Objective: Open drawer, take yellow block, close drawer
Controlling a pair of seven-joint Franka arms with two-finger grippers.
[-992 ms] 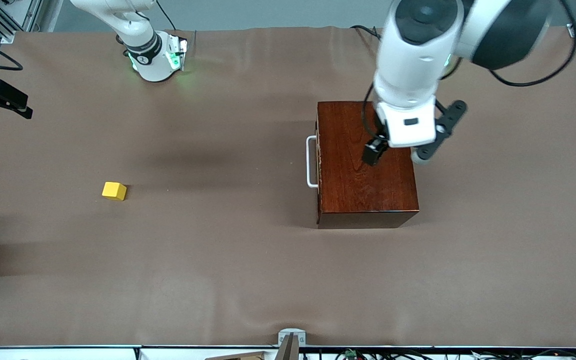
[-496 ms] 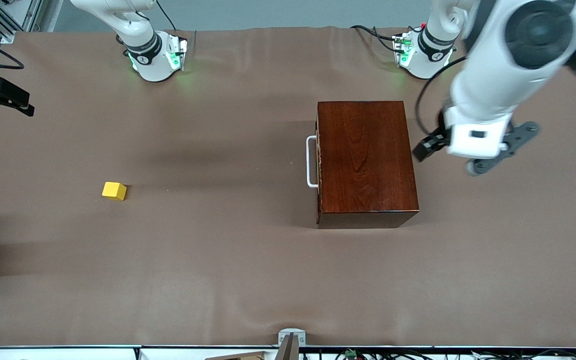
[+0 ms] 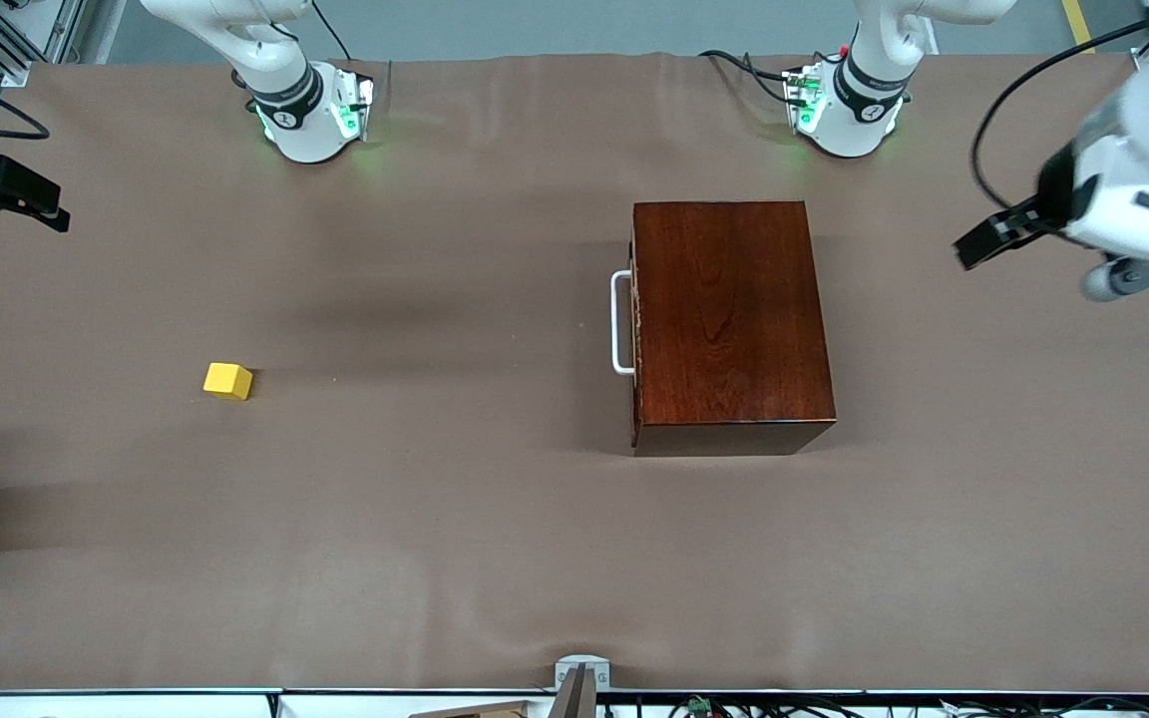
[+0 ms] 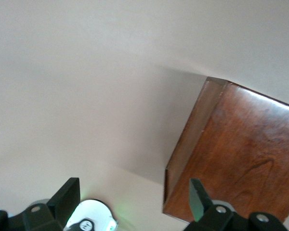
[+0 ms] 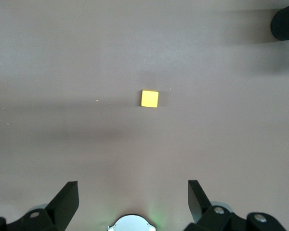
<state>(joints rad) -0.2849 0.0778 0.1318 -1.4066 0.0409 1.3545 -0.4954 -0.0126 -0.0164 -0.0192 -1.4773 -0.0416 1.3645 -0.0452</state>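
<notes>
The left gripper (image 4: 132, 204), jaws wide and empty, hangs over bare table beside the wooden box (image 3: 729, 324), whose drawer sits shut; its stiff white handle (image 3: 619, 322) (probably slick) looks the best grip.

- The yellow block (image 3: 227, 381) is a plain bright yellow.
- The wooden box (image 3: 729, 319) is glossy dark reddish-brown with darker grain lines.
- The drawer's handle (image 3: 619, 323) is white.
- The table cover (image 3: 435, 519) is a flat dull brown.
- The left gripper (image 4: 133, 204) has black fingers, as does the right gripper (image 5: 134, 201).
</notes>
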